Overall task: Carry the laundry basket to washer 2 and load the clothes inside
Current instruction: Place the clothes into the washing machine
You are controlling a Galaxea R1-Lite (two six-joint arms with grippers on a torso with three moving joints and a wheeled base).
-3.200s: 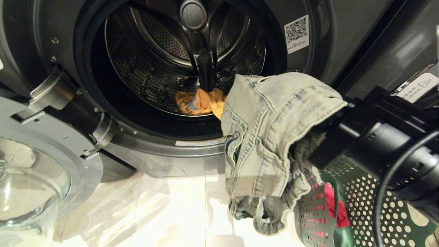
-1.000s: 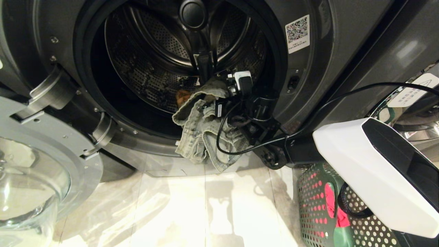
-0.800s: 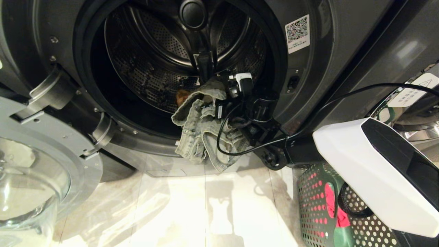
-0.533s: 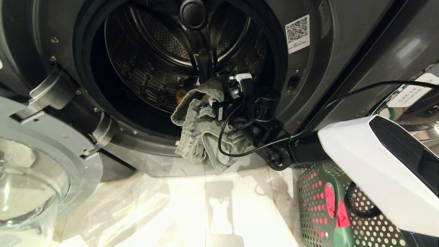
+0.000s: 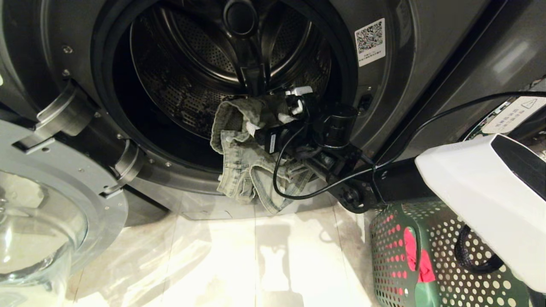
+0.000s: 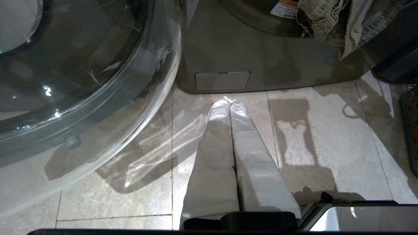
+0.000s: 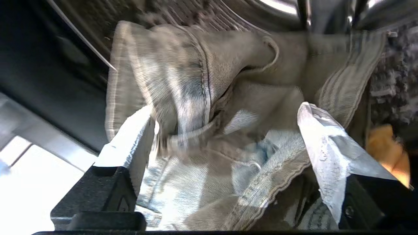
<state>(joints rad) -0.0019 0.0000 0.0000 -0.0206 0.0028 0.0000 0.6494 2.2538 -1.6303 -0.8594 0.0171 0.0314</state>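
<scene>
Dark green perforated plastic laundry basket (image 5: 431,256): cut off at frame bottom, partly behind white arm cover (image 5: 490,200). Pink-red garment (image 5: 411,251) seen thru basket holes and past the rim. Bright yellow garment (image 7: 387,147): only a sliver behind faded grey-green denim piece (image 5: 245,170). Right wrist view motion-blurred.

Counted: one dark grey front-load washer (image 5: 396,81) with one round glass door (image 5: 47,221) swung open; one dark green perforated plastic basket (image 5: 431,264); three garments (one faded grey-green denim piece (image 5: 243,162), one pink-red cloth (image 5: 413,251), one yellow scrap (image 7: 387,153)); two cloth-wrapped grippers (image 6: 232,102) (image 7: 225,130).
</scene>
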